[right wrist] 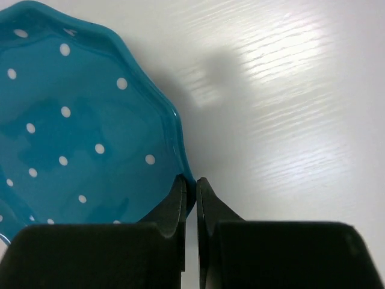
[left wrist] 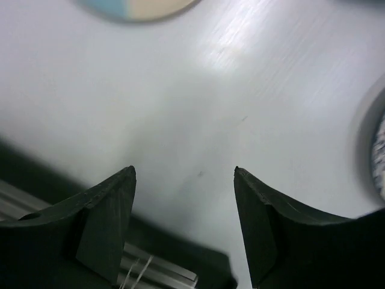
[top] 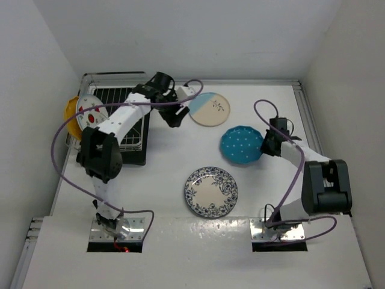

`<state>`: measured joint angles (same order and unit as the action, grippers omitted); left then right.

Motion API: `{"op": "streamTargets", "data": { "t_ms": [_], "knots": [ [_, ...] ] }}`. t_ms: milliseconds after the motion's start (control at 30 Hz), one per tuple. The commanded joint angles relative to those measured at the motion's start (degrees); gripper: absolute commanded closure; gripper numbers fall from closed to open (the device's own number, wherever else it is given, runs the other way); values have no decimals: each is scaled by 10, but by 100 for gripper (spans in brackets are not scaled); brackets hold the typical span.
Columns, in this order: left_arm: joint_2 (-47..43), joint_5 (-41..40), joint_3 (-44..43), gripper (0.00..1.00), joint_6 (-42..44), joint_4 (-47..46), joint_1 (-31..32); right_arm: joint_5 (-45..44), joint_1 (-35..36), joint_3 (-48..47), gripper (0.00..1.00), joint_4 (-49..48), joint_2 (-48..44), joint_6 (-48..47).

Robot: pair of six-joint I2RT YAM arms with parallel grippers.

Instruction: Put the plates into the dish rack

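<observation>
Finds the dish rack (top: 120,95) at far left of the table (top: 162,180), with the yellow plate (top: 70,114) and strawberry plate (top: 91,112) upright in it. Flat on the table: blue-and-cream plate (top: 210,109) far centre, floral plate (top: 210,191) near centre, teal plate (top: 240,144) at right. Records the right gripper (right wrist: 191,185) pinched nearly closed on the teal plate's right rim, and the left gripper (left wrist: 184,171) wide apart and empty just right of the rack. Recommend raising the rim slowly, confirming the thin pinch bites, then presenting the plate on edge between free tines, clear of the left arm.
</observation>
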<state>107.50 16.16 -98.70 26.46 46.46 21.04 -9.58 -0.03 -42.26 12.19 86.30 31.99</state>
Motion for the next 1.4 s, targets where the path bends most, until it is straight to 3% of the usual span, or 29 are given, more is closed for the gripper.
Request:
{"op": "streamTargets", "data": {
  "t_ms": [0,167,300,767,833,867,933,967,1067,1267,1300,1367],
  "knots": [
    [40,112,-56,29,-35,-14,41,1,36,27,100,-77,-60,-79],
    [160,211,-141,24,-89,-19,80,33,64,76,100,-162,-134,-74],
    [198,254,-161,19,-104,-24,98,71,91,107,100,-209,-170,-95],
    [286,196,-156,17,-127,-80,109,156,127,153,100,-328,-198,-98],
    [301,210,-156,23,-127,-80,109,164,126,158,100,-336,-198,-99],
    [301,227,-156,37,-127,-80,103,166,126,159,100,-336,-199,-97],
    [301,246,-150,55,-132,-80,103,167,126,161,100,-342,-199,-94],
    [301,265,-149,76,-132,-80,103,164,135,161,100,-344,-194,-92],
    [294,279,-144,100,-140,-80,91,156,126,164,100,-355,-190,-85],
    [249,293,-163,100,-182,-80,41,121,126,160,100,-354,-180,-77],
    [227,293,-163,100,-187,-80,35,117,127,156,97,-347,-181,-76],
    [200,293,-168,100,-193,-80,18,106,125,145,80,-328,-183,-79]
  ]
}}
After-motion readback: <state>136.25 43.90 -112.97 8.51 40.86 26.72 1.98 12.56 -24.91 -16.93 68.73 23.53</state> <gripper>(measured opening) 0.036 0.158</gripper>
